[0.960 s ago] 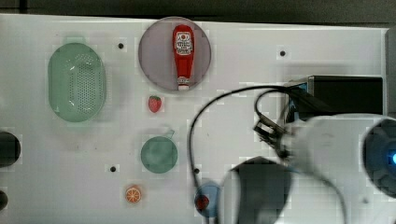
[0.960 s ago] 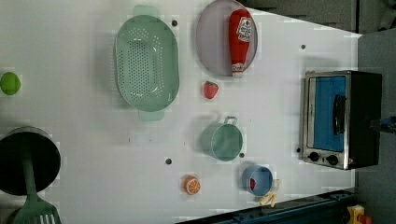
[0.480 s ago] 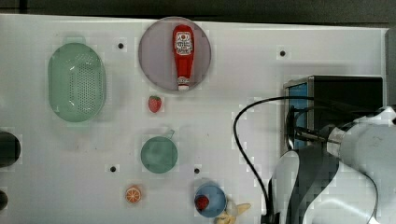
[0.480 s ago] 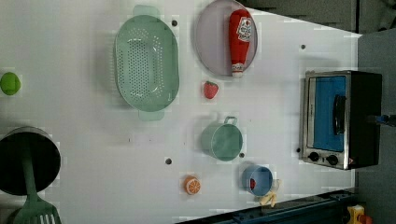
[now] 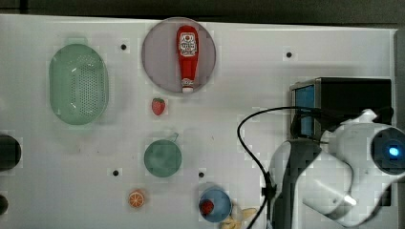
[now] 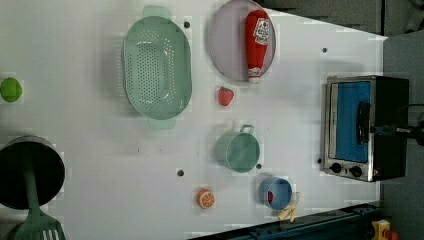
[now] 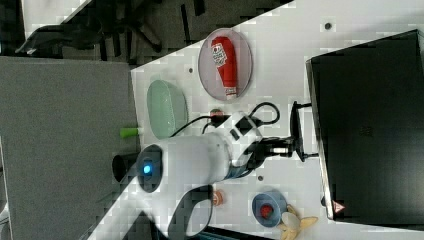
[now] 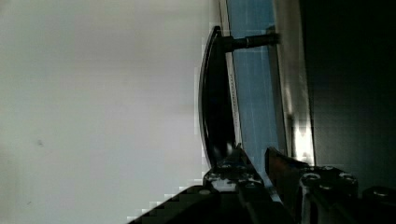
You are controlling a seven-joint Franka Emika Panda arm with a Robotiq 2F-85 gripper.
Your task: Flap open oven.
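The oven [image 5: 351, 95] stands at the top view's right, a black box with a silver front frame and a blue-tinted door [image 6: 350, 120] that lies shut against the frame. Its dark bar handle [image 6: 362, 122] [image 7: 296, 127] [image 8: 215, 102] runs across the door. My gripper [image 7: 289, 148] [image 6: 382, 130] [image 8: 254, 156] is right at one end of the handle. Its fingers [image 8: 236, 163] stand narrowly open; blue door shows in the gap, and the bar's end passes behind one finger instead of between the two.
On the white table are a ketchup bottle [image 5: 187, 57] on a grey plate, a green colander [image 5: 79, 83], a strawberry [image 5: 158, 106], a green cup [image 5: 163, 158], an orange slice [image 5: 136, 198] and a blue bowl [image 5: 215, 205]. A black cable [image 5: 248, 143] loops beside my arm.
In the top view my arm has swung right, over the oven's front. In the left view the gripper has come in from the right edge to the handle. The door has not moved.
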